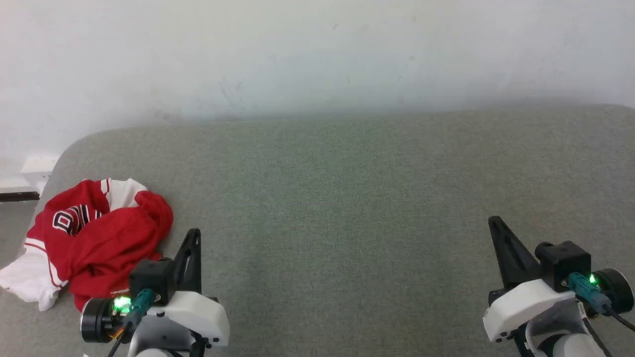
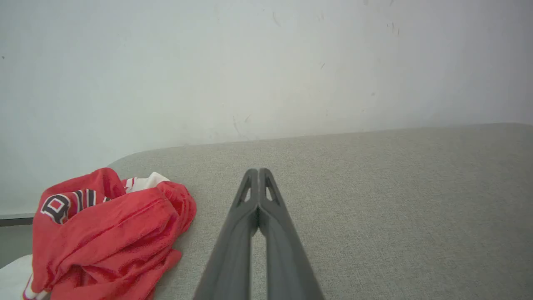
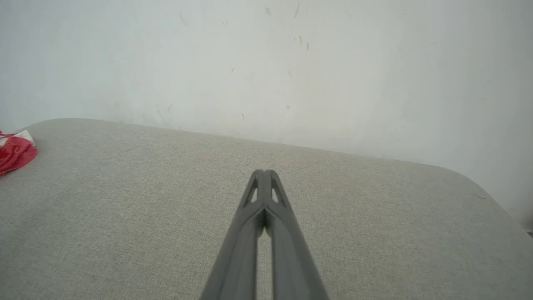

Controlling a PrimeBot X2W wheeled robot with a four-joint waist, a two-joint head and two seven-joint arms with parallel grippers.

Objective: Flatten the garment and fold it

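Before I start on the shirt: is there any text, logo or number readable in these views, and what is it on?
garment, chest lettering: one black, white-outlined block character, "O" or possibly "D"; the rest is folded into the crumple and cannot be read.
No other writing is legible in these views.

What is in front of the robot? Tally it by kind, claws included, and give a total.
garment: 1, red and white, crumpled at the left edge
claws: 2, the left claw and the right claw, both shut and empty
grey surface: 1
total: 4
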